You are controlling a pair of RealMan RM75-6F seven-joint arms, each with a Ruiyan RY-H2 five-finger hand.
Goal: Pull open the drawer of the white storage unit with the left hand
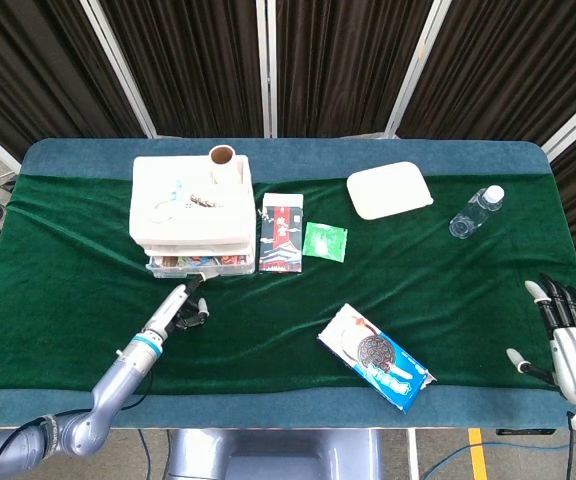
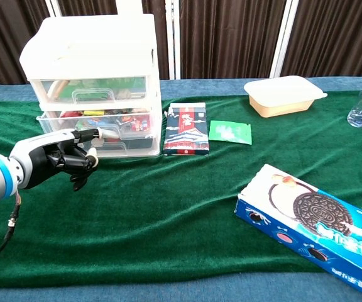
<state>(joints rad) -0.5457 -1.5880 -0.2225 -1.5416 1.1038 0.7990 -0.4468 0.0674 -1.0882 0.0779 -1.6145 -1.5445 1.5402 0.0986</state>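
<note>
One drawer handle hooked by left hand.

storage unit: translucent white plastic, smooth, is being shown with a faint sheen
drawer: clear plastic is being seen, its coloured contents showing through the front
left hand: matt black fingers and a smooth pale grey shell are being displayed
right hand: glossy white plastic with black fingers is being shown
table cover: dark green cloth, napped and matt, is being creased into soft folds
biscuit box: glossy printed blue card is being lit
lidded container: matt cream plastic is being seen
bottle: clear shiny plastic is being shown
packet: glossy green foil is being seen
</note>
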